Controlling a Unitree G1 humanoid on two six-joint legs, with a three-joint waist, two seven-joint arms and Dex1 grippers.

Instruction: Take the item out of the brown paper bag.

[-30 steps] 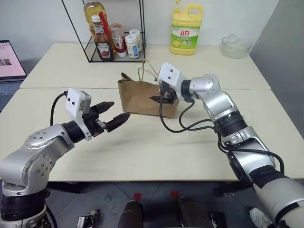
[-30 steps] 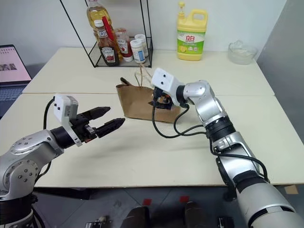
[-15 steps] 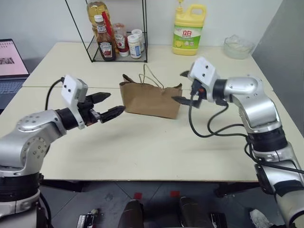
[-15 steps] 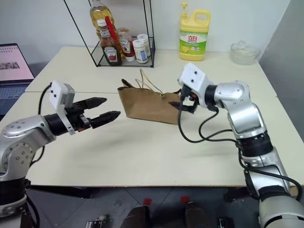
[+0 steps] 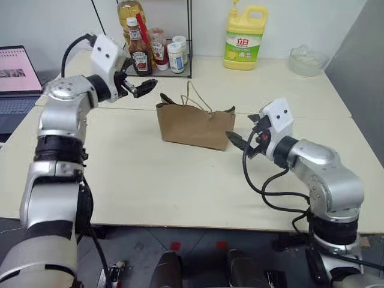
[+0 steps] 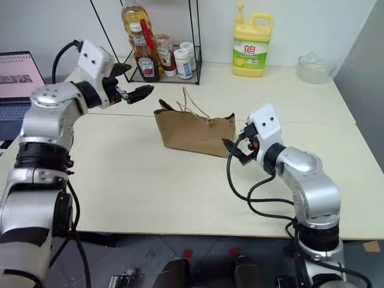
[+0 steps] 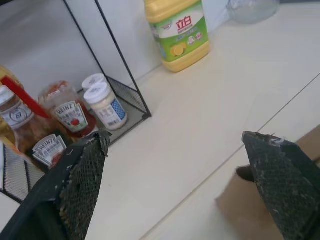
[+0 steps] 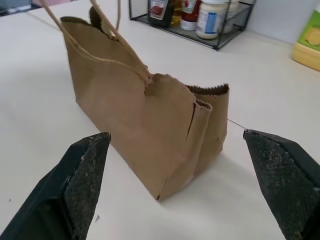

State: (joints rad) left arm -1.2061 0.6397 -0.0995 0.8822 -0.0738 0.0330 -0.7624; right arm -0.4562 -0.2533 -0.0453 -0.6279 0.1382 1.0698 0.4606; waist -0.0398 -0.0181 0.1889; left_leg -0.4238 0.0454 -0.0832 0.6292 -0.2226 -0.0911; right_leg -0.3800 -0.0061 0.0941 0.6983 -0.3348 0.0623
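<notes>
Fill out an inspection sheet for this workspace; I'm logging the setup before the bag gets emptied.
Surface: two cream tables pushed together, seam between them.
Job's things: paper bag standing upright mid-table, cord handles up; the item inside cannot be seen.
Clutter: wire rack with ketchup bottles and jars, yellow jug, glass bowl, all at the back.
End effectors: left end effector open, raised beside the rack; right end effector open, close to the bag's right end, not touching.
Cables: black cable looping under the right forearm.
Surroundings: laptop at left, white wall behind.
</notes>
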